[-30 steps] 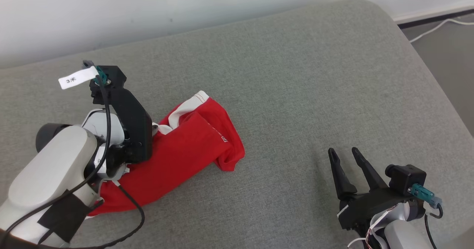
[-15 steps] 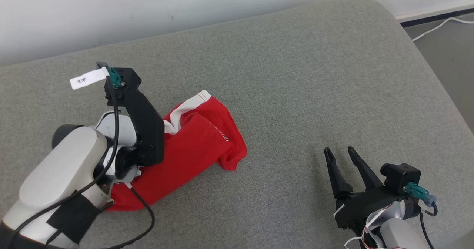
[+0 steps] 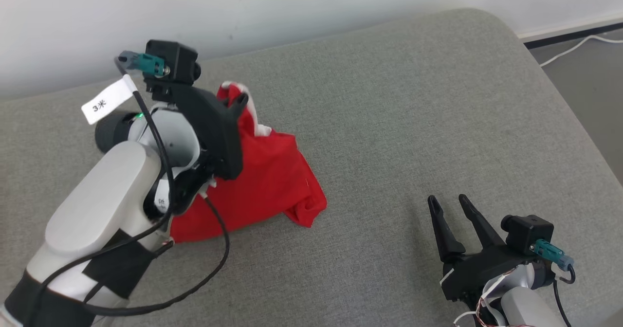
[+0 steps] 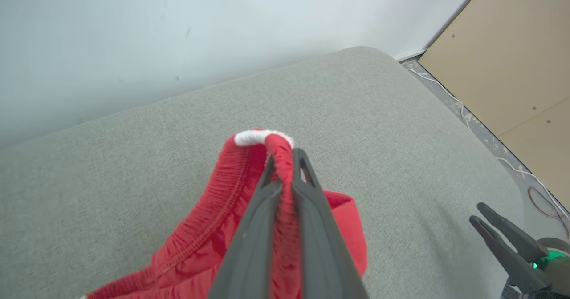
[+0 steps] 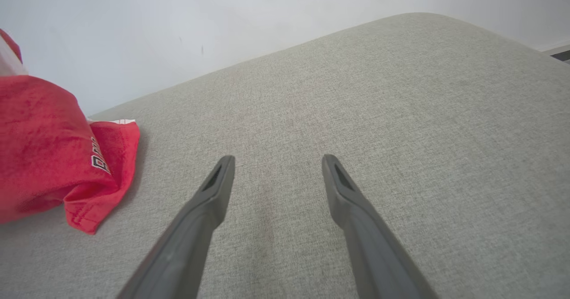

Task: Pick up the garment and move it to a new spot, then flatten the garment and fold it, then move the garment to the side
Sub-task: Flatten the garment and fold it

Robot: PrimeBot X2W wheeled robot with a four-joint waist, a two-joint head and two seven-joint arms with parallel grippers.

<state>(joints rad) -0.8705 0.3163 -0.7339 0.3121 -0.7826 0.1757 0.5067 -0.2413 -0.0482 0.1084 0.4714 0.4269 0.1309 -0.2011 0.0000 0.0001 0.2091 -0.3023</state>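
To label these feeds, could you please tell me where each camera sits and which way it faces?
Head: on the head, facing down at the grey cushion; shows left end effector shut on red garment, right end effector open.
Left wrist: on that wrist, looking along its closed fingers toward the wall.
Right wrist: on that wrist, looking along its spread fingers across the cushion.
Shared: all three show the garment.

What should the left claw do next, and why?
Probably lift the left claw straight up. It is shut on the red garment at its elastic edge, but most of the cloth lies on the grey cushion. Clearing the cushion first should allow a carry without dragging. The right claw is open, apart from it.
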